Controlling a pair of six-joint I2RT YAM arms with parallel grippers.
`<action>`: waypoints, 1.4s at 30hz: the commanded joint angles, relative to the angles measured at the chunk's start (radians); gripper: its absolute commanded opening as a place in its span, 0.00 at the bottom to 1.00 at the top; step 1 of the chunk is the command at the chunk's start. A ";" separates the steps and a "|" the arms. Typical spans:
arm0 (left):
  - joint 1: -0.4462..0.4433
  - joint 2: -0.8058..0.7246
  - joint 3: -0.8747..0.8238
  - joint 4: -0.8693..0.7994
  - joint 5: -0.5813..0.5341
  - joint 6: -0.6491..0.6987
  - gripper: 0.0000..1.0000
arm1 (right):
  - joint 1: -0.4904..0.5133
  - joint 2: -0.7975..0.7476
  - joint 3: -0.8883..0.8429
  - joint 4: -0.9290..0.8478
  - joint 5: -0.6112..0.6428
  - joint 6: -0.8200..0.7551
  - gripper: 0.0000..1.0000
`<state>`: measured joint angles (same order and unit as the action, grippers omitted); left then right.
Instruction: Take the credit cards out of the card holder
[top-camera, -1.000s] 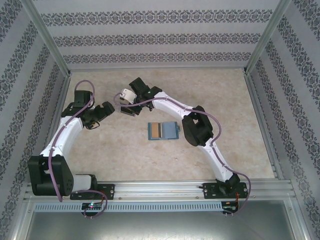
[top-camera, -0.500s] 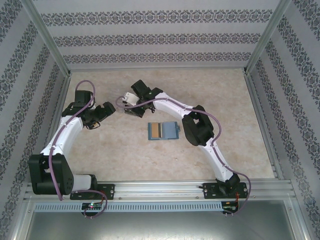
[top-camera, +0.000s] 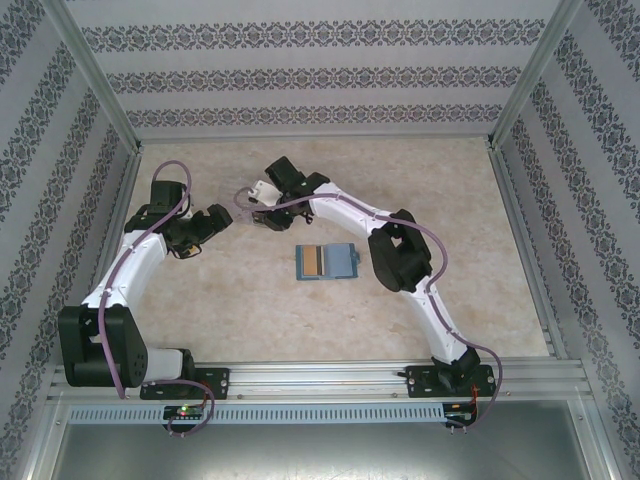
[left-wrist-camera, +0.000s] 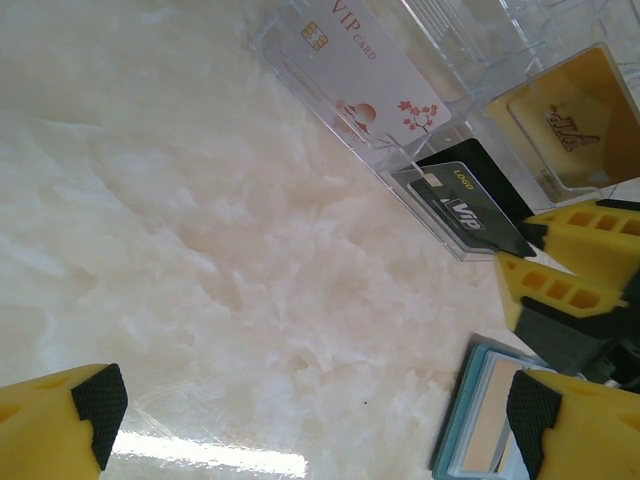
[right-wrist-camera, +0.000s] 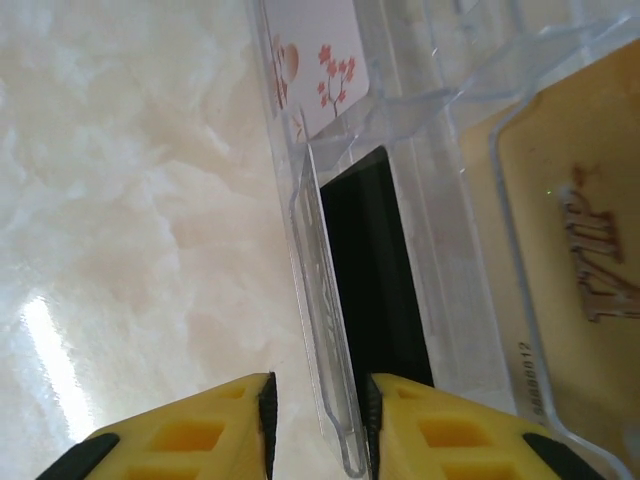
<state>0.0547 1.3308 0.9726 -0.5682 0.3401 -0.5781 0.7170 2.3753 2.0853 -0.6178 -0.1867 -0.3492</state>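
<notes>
The blue-grey card holder (top-camera: 327, 262) lies open on the marble bench (top-camera: 455, 180) between the two arms, with a tan card (top-camera: 313, 260) showing in its left half. Past its far left corner a white card (left-wrist-camera: 360, 75), a black card (right-wrist-camera: 375, 280) and a gold card (right-wrist-camera: 560, 250) lie side by side in clear sleeves (right-wrist-camera: 420, 120). The right fingers (right-wrist-camera: 200, 435) sit low at the end of the black card's sleeve, only narrowly parted, with its clear edge standing between them and neither pad visibly pressing it. The left fingers (left-wrist-camera: 85, 415) hang spread wide over bare bench near the holder.
</notes>
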 joint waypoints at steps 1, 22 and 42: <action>0.016 0.003 0.000 0.010 0.013 0.024 0.99 | -0.006 -0.107 -0.020 0.023 0.018 0.066 0.31; 0.005 0.049 -0.031 0.106 0.192 0.029 1.00 | -0.043 -0.601 -0.817 0.328 -0.033 0.820 0.55; -0.362 0.304 0.130 0.201 0.152 -0.121 0.88 | -0.213 -0.538 -1.089 0.602 -0.265 1.128 0.25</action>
<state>-0.2558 1.5948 1.0676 -0.4236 0.5110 -0.6460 0.5182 1.8141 1.0107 -0.0334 -0.4129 0.7467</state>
